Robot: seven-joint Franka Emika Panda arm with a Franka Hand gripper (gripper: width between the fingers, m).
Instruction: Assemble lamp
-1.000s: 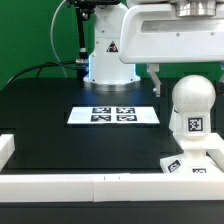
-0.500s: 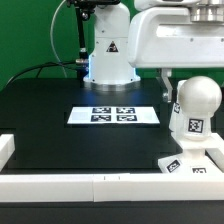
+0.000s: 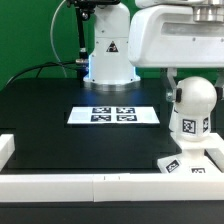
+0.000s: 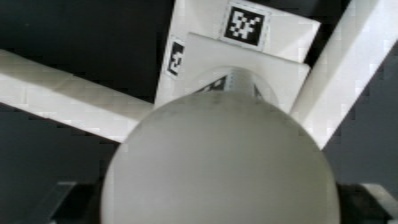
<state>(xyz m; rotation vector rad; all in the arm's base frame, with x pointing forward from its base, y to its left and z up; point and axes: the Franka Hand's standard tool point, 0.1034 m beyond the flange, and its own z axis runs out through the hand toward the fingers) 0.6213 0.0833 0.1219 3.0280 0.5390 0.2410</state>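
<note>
At the front left corner of the black table (image 3: 40, 110), a white border rail (image 3: 60, 185) runs along the front edge and turns up the left edge. Mid-table lies the marker board (image 3: 113, 115) with its 4 tags, and behind it, at the back edge, stands the arm's pedestal (image 3: 108, 55).

Further toward the exterior view's right, the gripper (image 3: 183, 86) hangs over the front right corner. 1 finger (image 3: 171, 86) shows just beside the bulb (image 3: 195, 105); the other shows at its right side. The wrist view shows the bulb (image 4: 222, 150) filling the space under the wrist, so the jaws seem to straddle it. I cannot tell whether they press on it or stand clear.

The bulb stands upright on the lamp base (image 3: 190, 165), which lies flat against the front rail near the front right corner. Its tagged plate (image 4: 249, 40) is visible beyond the bulb in the wrist view. The shade appears in neither view.

The step in hand looks like seating the bulb on the base's stem. To do it well:
- The fingers should sit level on opposite sides of the ball's widest part, because a round matte surface could slip under an off-centre grip.
- The wrist axis should line up with the stem.
- Any turning should go slowly, with light downward pressure.
- The rail can brace the base against spinning.
</note>
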